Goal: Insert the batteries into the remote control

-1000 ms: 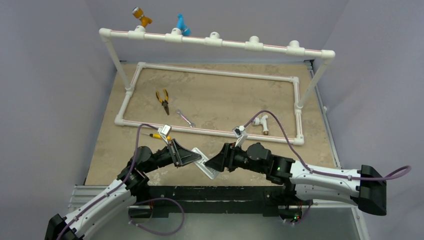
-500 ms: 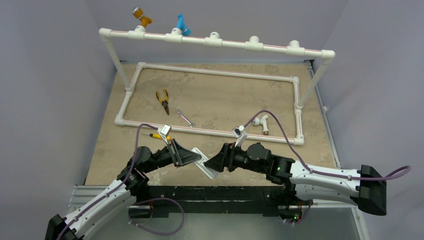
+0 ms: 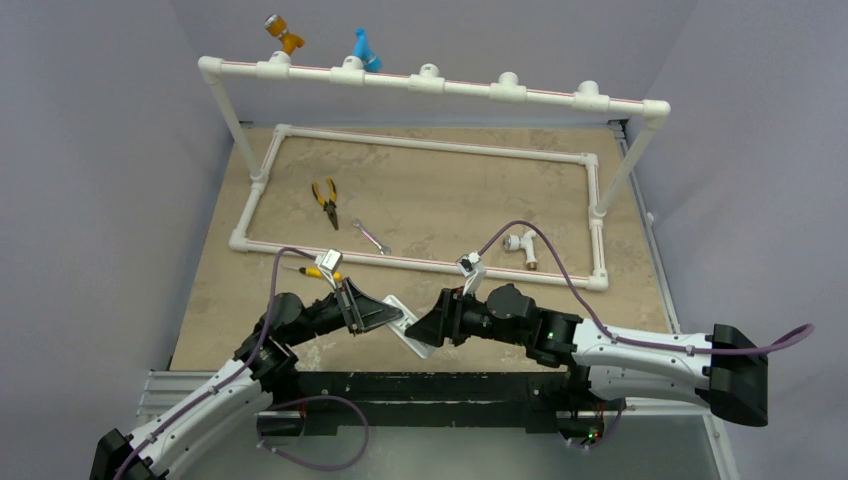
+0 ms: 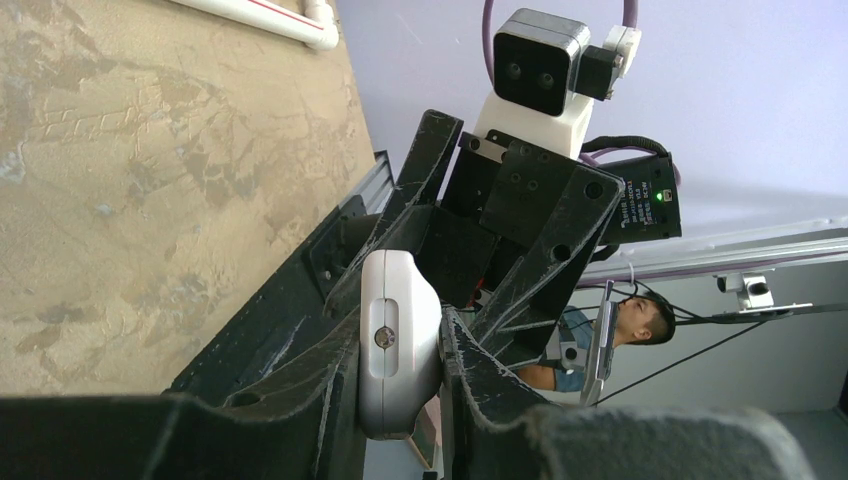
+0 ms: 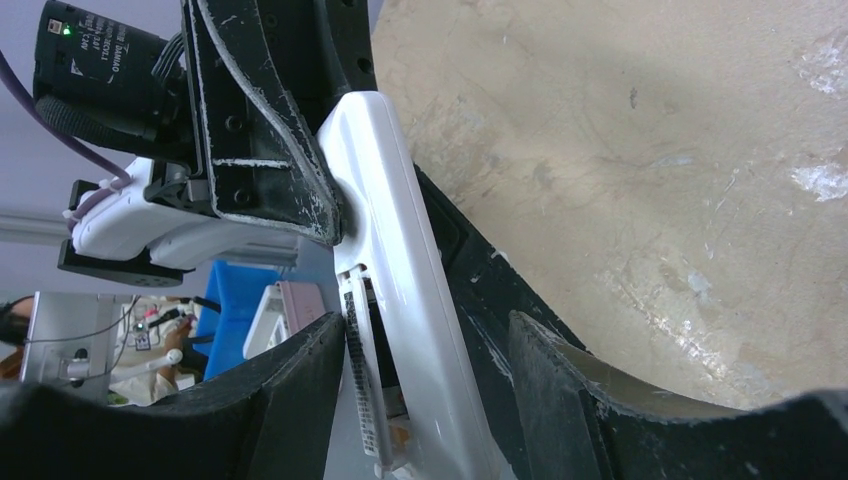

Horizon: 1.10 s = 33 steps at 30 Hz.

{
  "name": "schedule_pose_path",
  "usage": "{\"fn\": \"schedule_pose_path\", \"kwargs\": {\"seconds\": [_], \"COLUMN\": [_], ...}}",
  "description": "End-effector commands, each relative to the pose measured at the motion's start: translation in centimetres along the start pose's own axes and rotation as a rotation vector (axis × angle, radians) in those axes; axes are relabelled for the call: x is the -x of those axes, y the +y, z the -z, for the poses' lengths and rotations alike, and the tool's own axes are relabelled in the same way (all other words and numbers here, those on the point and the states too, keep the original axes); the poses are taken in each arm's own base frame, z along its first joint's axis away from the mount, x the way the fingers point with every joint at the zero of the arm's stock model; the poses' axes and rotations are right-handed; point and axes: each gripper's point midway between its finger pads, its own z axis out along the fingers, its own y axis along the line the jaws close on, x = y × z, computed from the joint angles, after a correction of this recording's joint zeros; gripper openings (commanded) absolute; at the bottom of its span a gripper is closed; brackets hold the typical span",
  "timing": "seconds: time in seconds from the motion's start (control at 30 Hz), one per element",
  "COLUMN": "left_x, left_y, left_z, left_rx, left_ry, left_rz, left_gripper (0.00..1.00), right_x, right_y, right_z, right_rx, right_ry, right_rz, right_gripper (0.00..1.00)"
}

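Two claws, one remote, no batteries in sight.
Left claw [image 4: 400, 372]: narrow, clamped on one end of the slim white plastic remote control [image 3: 414, 335], held up by the near edge of the tan table [image 3: 480, 190]. The remote's long axis runs out of that grip towards my right claw [image 5: 430, 400], which stands wide, a finger either side of the free end, not clamped. Recessed compartment [image 5: 372, 330] in its back: uncovered, contents too dark to tell. Small dark cylindrical batteries: not seen anywhere.
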Motion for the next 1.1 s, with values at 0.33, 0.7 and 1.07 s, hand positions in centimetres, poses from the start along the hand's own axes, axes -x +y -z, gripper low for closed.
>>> {"fn": "schedule_pose_path", "kwargs": {"seconds": [0.33, 0.7, 1.07], "left_x": [0.2, 0.1, 0.1], "left_y": [-1.8, -2.6, -3.0], "left_z": [0.1, 0.3, 0.4], "left_rx": [-0.076, -0.11, -0.12], "left_ry": [-0.012, -0.006, -0.005], "left_rz": [-0.027, -0.043, -0.049], "left_gripper": [0.0, 0.0, 0.0], "right_x": [1.3, 0.6, 0.4], "right_y": [2.6, 3.1, 3.0], "right_z": [0.1, -0.3, -0.7], "right_rx": [0.091, 0.133, 0.134], "right_ry": [-0.043, -0.01, -0.004], "right_rz": [0.012, 0.016, 0.015], "right_gripper": [0.56, 0.46, 0.26]}}
